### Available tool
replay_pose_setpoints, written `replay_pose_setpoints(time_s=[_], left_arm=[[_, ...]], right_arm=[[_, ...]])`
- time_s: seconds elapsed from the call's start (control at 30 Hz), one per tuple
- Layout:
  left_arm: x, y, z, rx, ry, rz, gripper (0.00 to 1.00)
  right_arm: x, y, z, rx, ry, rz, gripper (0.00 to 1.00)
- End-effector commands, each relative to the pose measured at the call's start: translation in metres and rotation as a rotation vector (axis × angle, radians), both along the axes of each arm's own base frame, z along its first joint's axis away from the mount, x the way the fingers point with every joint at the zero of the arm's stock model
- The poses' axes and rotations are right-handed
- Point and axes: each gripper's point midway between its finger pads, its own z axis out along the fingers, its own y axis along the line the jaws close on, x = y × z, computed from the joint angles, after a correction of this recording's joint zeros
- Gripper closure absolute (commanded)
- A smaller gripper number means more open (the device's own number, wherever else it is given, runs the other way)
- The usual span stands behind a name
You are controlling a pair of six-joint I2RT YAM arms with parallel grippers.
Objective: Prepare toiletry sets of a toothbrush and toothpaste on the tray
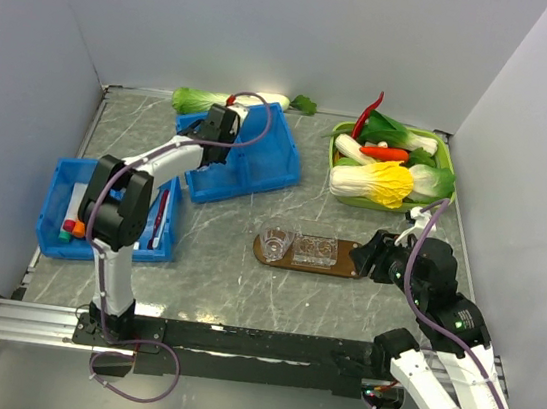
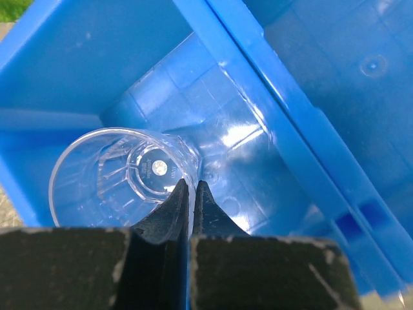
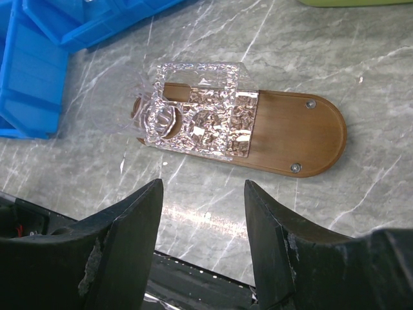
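One clear ribbed plastic cup

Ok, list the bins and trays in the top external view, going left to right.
Near blue bin → far blue bin → wooden tray → green vegetable tray.

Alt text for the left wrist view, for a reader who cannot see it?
The left gripper, jaws shut, meets the rim of a clear plastic cup inside a blue bin, the cup's mouth toward the camera. Whether it pinches the cup's wall is unclear.
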Motion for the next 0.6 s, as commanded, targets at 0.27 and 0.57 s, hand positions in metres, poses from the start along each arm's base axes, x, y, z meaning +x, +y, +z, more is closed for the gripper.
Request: replay_pose_setpoints(time_s=[0.27,0.57], left_arm=[[-0.051,-0.031,0.143,-0.113,-0.288,-0.125,0.99],[-0.126,-0.089,0.202,-0.204,-0.379,-0.385,0.99]], right_arm=[[0.003,-0.009,0.019,-0.029,-0.038,-0.034,0.35],[0.015,-0.002,0.058,-0.048,-0.092,0.012,0.27]])
